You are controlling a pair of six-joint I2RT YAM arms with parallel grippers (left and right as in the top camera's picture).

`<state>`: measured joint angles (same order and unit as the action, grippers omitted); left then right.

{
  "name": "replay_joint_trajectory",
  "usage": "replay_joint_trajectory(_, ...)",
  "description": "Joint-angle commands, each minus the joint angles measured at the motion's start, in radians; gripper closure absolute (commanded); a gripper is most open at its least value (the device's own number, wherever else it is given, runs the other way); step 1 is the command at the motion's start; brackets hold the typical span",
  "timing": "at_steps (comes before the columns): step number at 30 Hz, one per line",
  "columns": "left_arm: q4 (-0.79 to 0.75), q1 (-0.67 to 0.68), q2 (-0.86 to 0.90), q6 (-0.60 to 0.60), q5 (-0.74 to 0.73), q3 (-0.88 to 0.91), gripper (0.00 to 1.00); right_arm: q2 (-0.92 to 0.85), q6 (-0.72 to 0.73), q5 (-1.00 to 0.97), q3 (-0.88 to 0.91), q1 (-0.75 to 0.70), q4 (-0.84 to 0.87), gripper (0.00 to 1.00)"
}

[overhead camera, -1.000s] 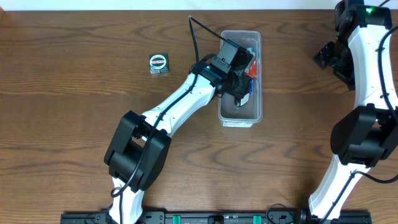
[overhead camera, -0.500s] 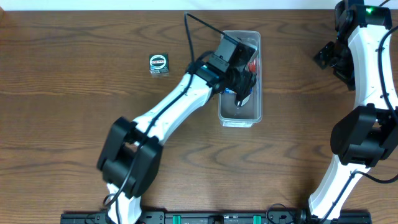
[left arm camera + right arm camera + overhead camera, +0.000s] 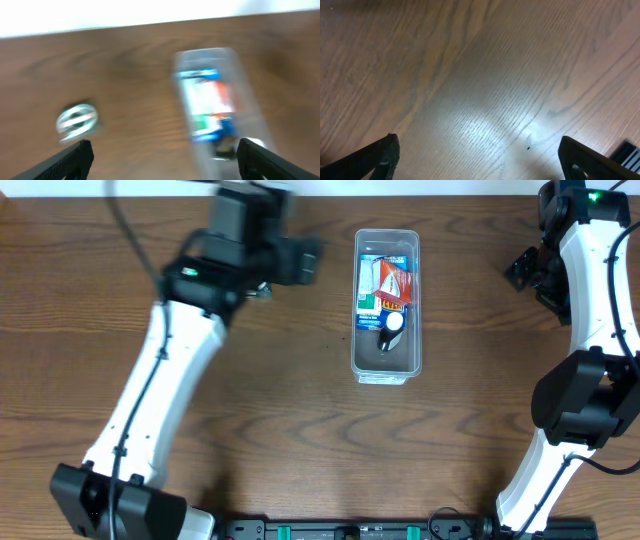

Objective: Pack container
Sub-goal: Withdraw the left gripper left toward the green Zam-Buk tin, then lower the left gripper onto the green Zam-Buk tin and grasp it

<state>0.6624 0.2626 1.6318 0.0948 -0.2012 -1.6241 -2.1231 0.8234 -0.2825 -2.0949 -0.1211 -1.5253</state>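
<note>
The clear container (image 3: 387, 358) lies at the table's back centre, and it shows blurred in the left wrist view (image 3: 250, 100). Inside it lie blue, red and green packets (image 3: 385, 280) and a small black-and-white item (image 3: 392, 328). My left gripper (image 3: 306, 260) is blurred with motion, left of the container and apart from it. Its jaws stand wide open with nothing between them (image 3: 162, 160). A small dark packet with a silver ring (image 3: 76, 120) lies on the table to the left. My right gripper (image 3: 524, 270) hangs open over bare wood (image 3: 480, 160) at the far right.
The right arm's white links (image 3: 600, 290) run down the right side of the table. The left arm (image 3: 160, 390) stretches diagonally across the left half. A dark rail (image 3: 350, 530) lines the front edge.
My left gripper has opened, come up out of the container and swung fast to the left, leaving the black-and-white item inside. The right arm has not moved.
</note>
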Motion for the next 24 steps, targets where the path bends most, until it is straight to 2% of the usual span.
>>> replay_joint_trajectory(1, 0.027, -0.095, 0.052, 0.040, 0.041, -0.002, 0.07, 0.024, 0.018, -0.016, 0.001, -0.003, -0.002, 0.01)
replay_joint_trajectory(7, 0.013, -0.179, 0.156, 0.155, 0.036, -0.002, 0.07, 0.024, 0.018, -0.016, 0.001, -0.003, -0.002, 0.01)
replay_joint_trajectory(24, -0.056, -0.172, 0.439, 0.140, 0.110, -0.002, 0.07, 0.024, 0.018, -0.016, 0.001, -0.003, -0.002, 0.01)
